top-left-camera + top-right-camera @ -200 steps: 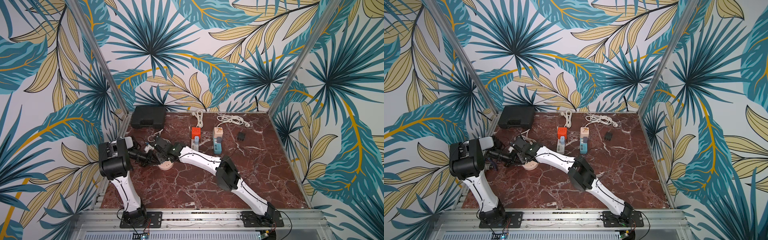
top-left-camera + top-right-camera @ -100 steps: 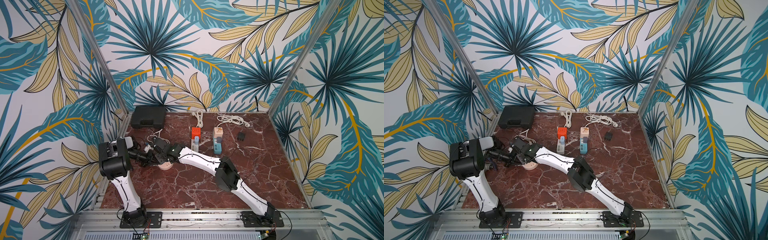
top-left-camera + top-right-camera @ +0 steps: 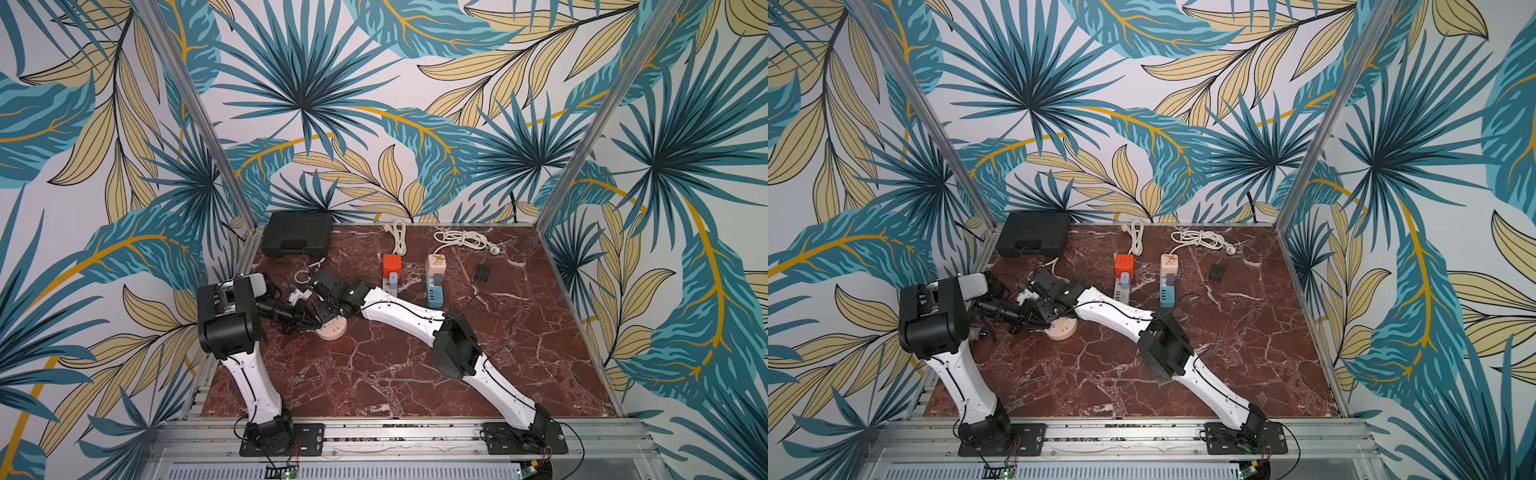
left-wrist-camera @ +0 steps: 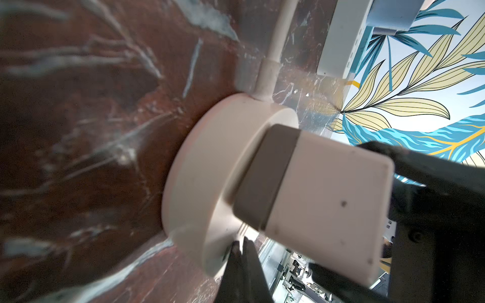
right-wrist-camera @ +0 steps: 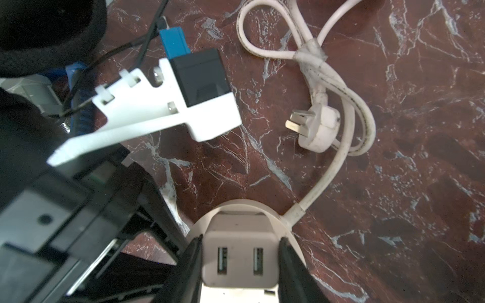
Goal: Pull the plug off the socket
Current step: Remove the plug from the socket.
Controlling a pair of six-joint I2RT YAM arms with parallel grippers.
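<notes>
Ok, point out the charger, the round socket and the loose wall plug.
charger (image 5: pixel 237 258): right wrist view, on its face between the two USB ports.
socket (image 4: pixel 210 162): left wrist view, on its curved side wall.
wall plug (image 5: pixel 320 128): right wrist view, on its white body behind the prongs.

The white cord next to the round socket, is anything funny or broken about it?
Odd, but not visibly broken. The white cord comes from the round socket, is bunched in loops with clear tape, and its pronged plug lies loose on the marble table, plugged into nothing. Dark smudges mark it too.
</notes>
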